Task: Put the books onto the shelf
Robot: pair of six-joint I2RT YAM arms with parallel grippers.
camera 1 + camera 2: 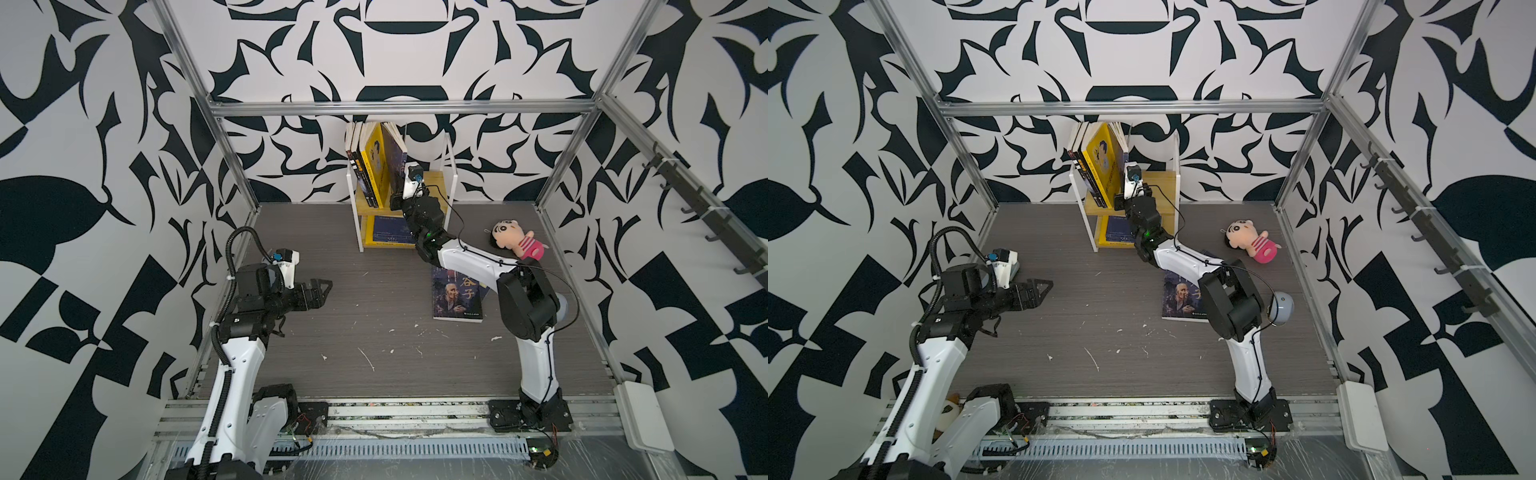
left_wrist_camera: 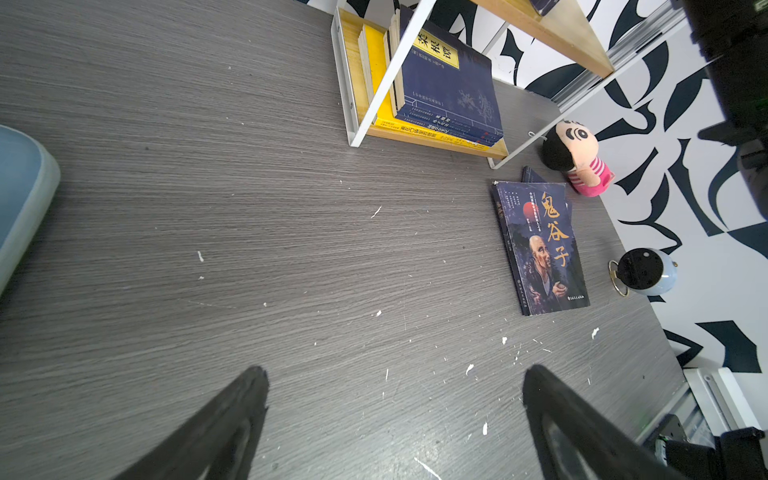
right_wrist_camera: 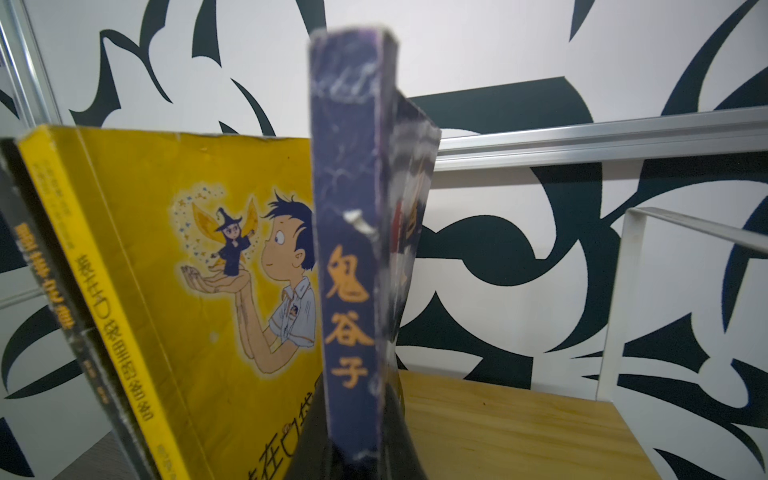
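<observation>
— What sits at the left of both top views?

— The left gripper (image 1: 323, 294), over the grey table (image 1: 374, 332) at the middle left. Its jaws are spread wide, with nothing between them.

— And at the upper centre?

— The shelf (image 1: 438, 183). On its upper board a row of books (image 1: 360, 166) stands at the left end, leaning left. A yellow book (image 1: 374, 160) is the rightmost of that row. On the lower board lies a flat stack (image 1: 388, 230) with a navy cover on top.

— The right gripper?

— The right gripper (image 1: 395, 199) is at the upper board, clamped on a dark-blue book (image 1: 395, 156). The book is held upright just right of the yellow one. Its bottom edge is hidden, so I cannot tell whether it touches the board.

— Further right?

— A portrait book (image 1: 457, 297) lies flat on the table, right of centre and partly under the right arm (image 1: 469, 253). A doll (image 1: 517, 241) lies above and to the right of it, well apart from the shelf.
</observation>
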